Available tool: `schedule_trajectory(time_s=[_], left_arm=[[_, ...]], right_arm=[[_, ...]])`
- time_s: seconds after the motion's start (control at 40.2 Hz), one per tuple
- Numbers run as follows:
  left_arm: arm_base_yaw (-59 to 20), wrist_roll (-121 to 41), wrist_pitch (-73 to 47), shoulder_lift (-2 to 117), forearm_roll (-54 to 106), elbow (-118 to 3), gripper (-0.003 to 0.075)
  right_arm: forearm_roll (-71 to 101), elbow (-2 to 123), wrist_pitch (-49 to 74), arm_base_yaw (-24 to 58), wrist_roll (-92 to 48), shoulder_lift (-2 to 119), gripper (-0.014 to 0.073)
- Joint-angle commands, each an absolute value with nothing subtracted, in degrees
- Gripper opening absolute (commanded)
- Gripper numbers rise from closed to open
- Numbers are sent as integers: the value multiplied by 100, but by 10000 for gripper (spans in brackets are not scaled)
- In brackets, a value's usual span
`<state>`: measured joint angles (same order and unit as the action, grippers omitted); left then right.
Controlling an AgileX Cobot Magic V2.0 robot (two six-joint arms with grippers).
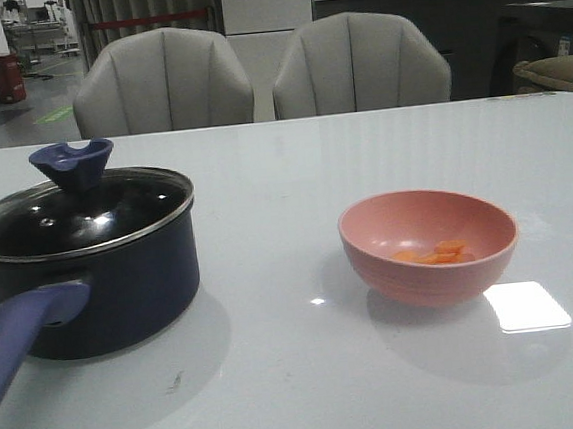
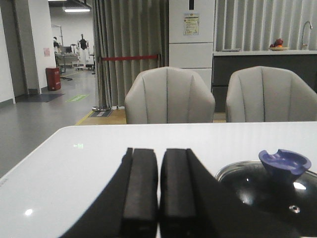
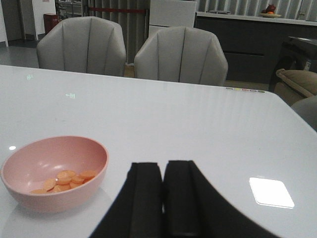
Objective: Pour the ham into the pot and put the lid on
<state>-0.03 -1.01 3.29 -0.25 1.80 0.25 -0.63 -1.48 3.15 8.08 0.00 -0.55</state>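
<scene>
The ham (image 1: 438,252) lies as a few small flat orange pieces in the bottom of the pink bowl (image 1: 429,246), on the right half of the desk (image 1: 294,184); none of it is in the pot (image 1: 93,277). In our left wrist view we see the left gripper (image 2: 158,191) with its two black fingers (image 2: 140,188) slightly apart, nothing between them, held over the bare desk. Just beside it sits the lid (image 2: 270,191), its blue notched knob (image 2: 285,163) upright at the centre of the glass. In our right wrist view the right gripper (image 3: 162,198) is closed on nothing, its fingers (image 3: 146,198) meeting along a thin seam. The pink bowl stands near it on the desk, apart from the fingers, with the orange slices gathered toward one side of its floor.

From the front view we find neither arm in the picture. The pot stands on the left of the desk, dark navy, its long purple-blue handle (image 1: 17,343) reaching toward the camera. The lid rests on the pot, its steel rim sitting on the pot's edge. Pot and bowl are well apart, with open desk between them. A bright square of reflected light (image 1: 527,306) falls on the desk just beside the bowl. Behind the desk we see two pale upholstered chairs (image 1: 162,82) side by side.
</scene>
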Motion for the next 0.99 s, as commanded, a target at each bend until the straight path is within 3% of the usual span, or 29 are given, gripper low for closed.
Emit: schedule_trajectory(time_s=[0.0,0.199,0.621,0.97], left_arm=[[18,-103,1318,-131,245,142,113],[18,-103,1824,-131,469,-225,113],[18,-103,-1689,1073,868,-2296,113],[18,-103,-1742,1493,944,-2132,114]], right_arm=[[-57,-124,-147,777,-35,-169,150],[-57,-124,-147,777,-35,-169,150],[-57,-124,-147,777,-35,-169,150],[-57,-124,-147,777,-35,-169,150]])
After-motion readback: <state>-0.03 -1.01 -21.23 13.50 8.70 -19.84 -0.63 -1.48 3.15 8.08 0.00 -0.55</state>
